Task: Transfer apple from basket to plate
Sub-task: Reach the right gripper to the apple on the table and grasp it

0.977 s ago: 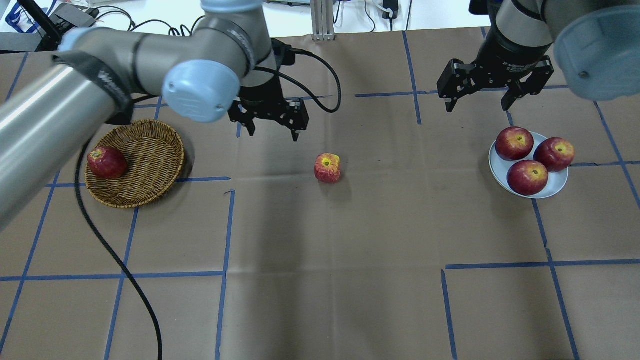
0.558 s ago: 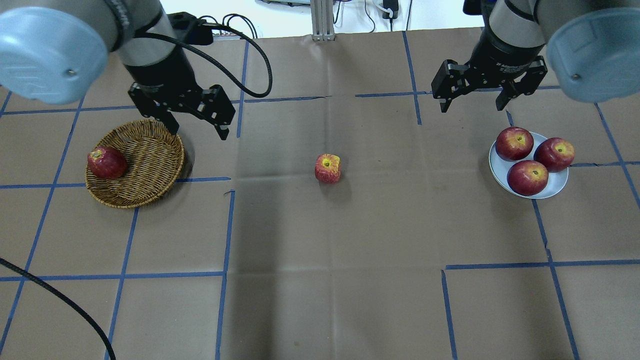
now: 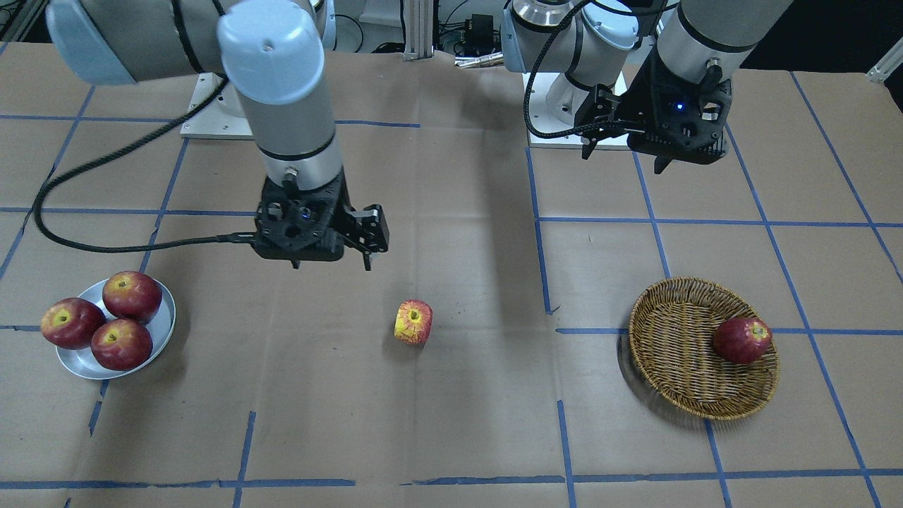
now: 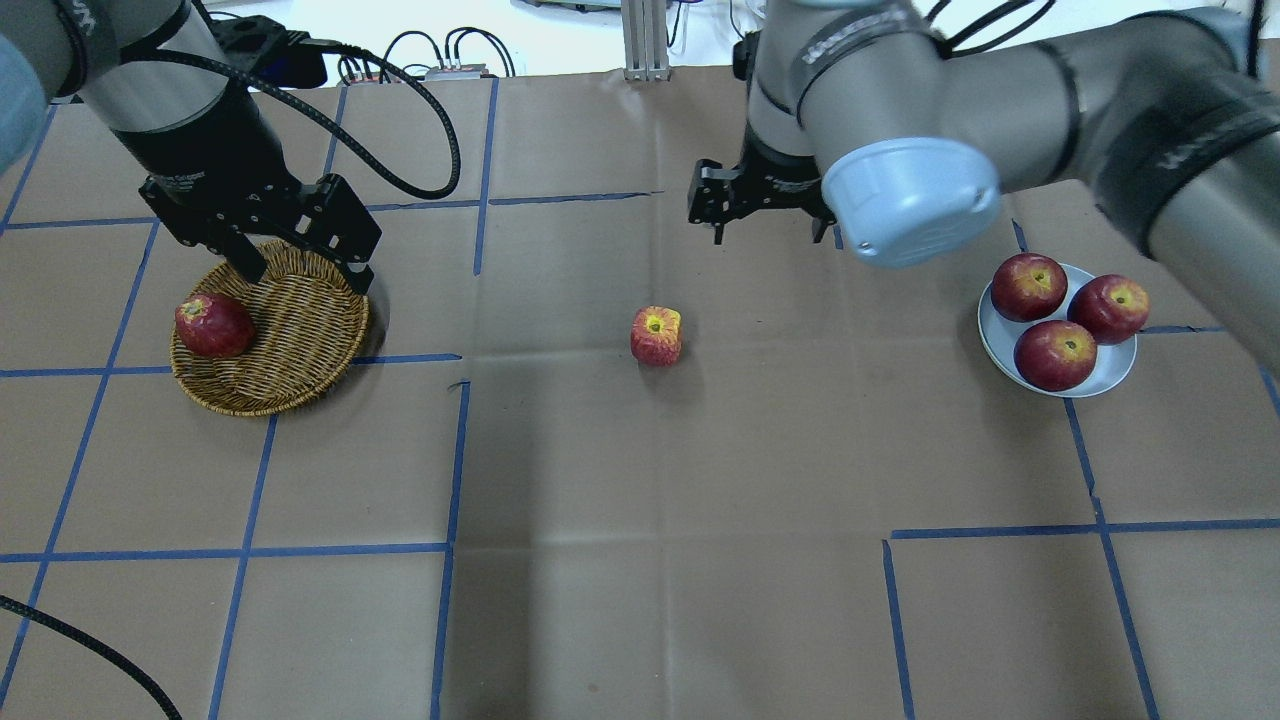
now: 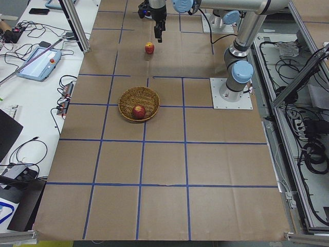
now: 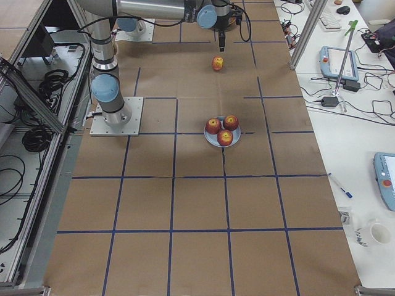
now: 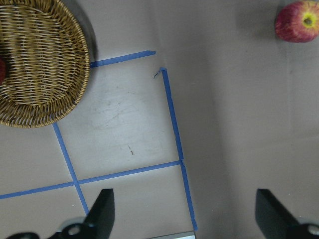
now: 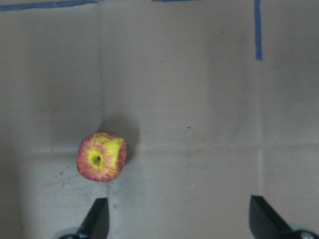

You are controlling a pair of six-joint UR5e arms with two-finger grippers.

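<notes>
1. The right gripper point(image 8: 182, 221) has its fingers point(image 8: 97, 219) spread wide and holds nothing. In its wrist view the apple point(image 8: 101, 157) lies on the paper in the lower left of the frame, just above the left finger.
2. In the overhead view this gripper point(image 4: 767, 232) hangs above the frame's centre, up and right of the apple point(image 4: 656, 335) and clear of it. The arm's blue elbow cap hides part of it.
3. The left gripper point(image 7: 187, 219) is also spread and empty. Its wrist view shows the basket point(image 7: 50, 64) at upper left and the apple point(image 7: 298, 21) in the upper right corner.
4. Overhead, the left gripper point(image 4: 305, 278) hovers over the basket's point(image 4: 290, 330) upper rim, at the frame's left.
5. The apple stands on the table point(image 4: 650, 550) in mid-frame, outside the basket. It lies between the basket and the plate point(image 4: 1115, 368), well apart from both.
6. A dark red apple point(image 4: 212, 325) rests inside the basket against its left rim.
7. The plate, at the frame's right, carries three dark apples point(image 4: 1055, 355) packed together.
8. Brown paper with blue tape lines covers the table.
</notes>
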